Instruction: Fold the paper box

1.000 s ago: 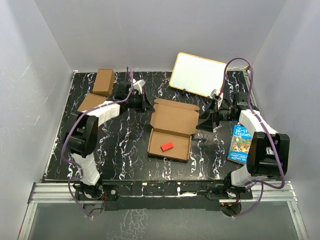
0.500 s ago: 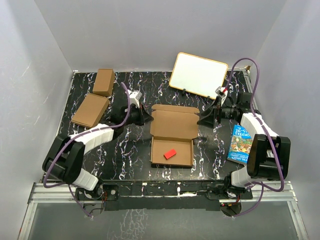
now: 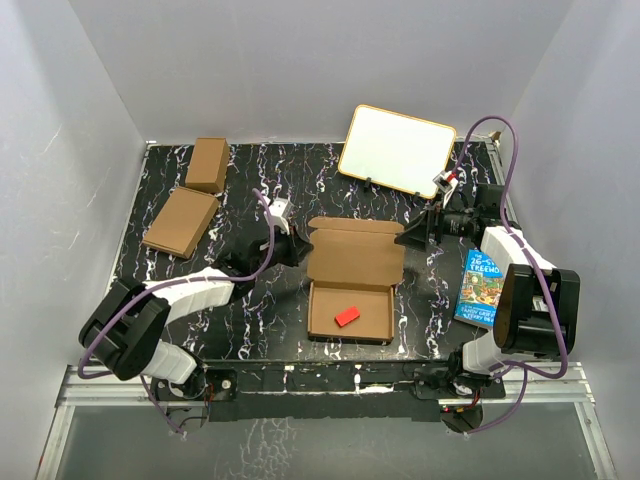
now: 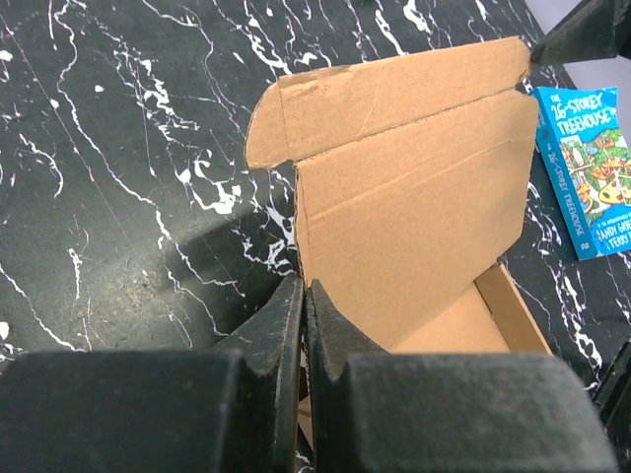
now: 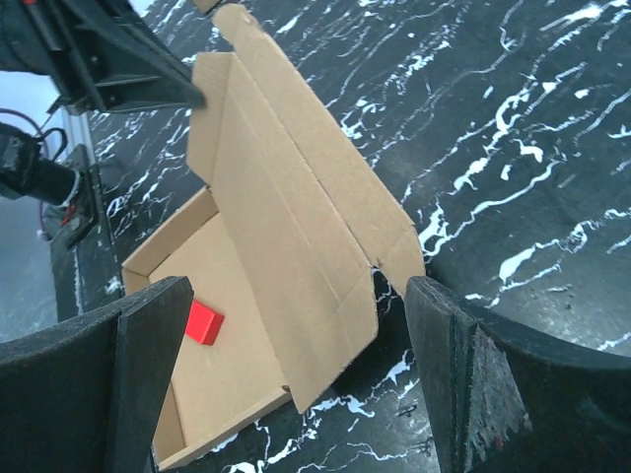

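The paper box (image 3: 352,262) lies mid-table as a shallow brown tray with its lid tilted up at the back. A small red block (image 3: 347,316) sits in the tray. My left gripper (image 3: 299,248) is shut on the left edge of the raised lid, well above the tray; in the left wrist view the fingertips (image 4: 305,288) pinch the cardboard (image 4: 414,187). My right gripper (image 3: 415,237) is open just right of the lid's back right corner, not touching it. In the right wrist view its wide-open jaws (image 5: 296,296) frame the lid (image 5: 296,217) and the red block (image 5: 204,322).
A white board (image 3: 397,150) leans at the back right. A blue book (image 3: 482,285) lies right of the box, also in the left wrist view (image 4: 587,168). Two other brown cartons (image 3: 207,165) (image 3: 180,220) sit at the back left.
The box has slid toward the near edge and a little right, together with my left gripper. Its lid now stands more upright. My right gripper has barely moved.
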Robot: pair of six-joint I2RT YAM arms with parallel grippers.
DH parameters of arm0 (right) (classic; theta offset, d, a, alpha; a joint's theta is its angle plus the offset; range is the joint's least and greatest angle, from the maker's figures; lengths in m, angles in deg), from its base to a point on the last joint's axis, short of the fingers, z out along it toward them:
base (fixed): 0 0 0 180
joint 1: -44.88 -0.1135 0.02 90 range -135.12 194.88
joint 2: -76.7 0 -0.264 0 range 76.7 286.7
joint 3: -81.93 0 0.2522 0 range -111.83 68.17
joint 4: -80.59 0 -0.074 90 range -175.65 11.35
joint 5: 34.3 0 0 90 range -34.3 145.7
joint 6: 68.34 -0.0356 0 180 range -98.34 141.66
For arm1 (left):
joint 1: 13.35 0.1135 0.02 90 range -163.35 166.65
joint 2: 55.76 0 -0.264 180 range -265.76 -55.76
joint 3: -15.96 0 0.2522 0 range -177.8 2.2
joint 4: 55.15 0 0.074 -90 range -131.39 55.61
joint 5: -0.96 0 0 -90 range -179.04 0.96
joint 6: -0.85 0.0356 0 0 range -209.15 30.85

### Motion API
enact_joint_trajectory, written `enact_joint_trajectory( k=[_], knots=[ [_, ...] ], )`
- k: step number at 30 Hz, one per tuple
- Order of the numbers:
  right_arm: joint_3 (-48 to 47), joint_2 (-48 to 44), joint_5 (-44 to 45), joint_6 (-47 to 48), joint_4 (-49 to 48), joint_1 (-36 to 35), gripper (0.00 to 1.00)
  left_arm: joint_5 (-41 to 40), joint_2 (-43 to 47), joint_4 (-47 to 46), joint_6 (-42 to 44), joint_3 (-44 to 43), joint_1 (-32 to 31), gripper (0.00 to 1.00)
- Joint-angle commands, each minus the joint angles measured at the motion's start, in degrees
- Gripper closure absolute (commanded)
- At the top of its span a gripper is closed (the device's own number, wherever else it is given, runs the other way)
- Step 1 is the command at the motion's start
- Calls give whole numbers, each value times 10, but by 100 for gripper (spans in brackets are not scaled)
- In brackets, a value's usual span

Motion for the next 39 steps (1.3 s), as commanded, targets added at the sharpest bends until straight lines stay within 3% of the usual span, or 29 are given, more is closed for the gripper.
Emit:
enact_joint_trajectory(
  k=[1,9,16,39],
  knots=[
    [-22,-9,59,31,9,4,2,-46,30,-51,5,6,-10,100],
    [-44,-3,75,104,76,4,14,-65,46,-50,5,9,-16,100],
    [-55,26,49,118,102,-5,39,-69,49,-51,7,8,-17,100],
    [-57,55,2,81,68,-13,92,-34,35,-68,8,9,-20,100]
  ],
)
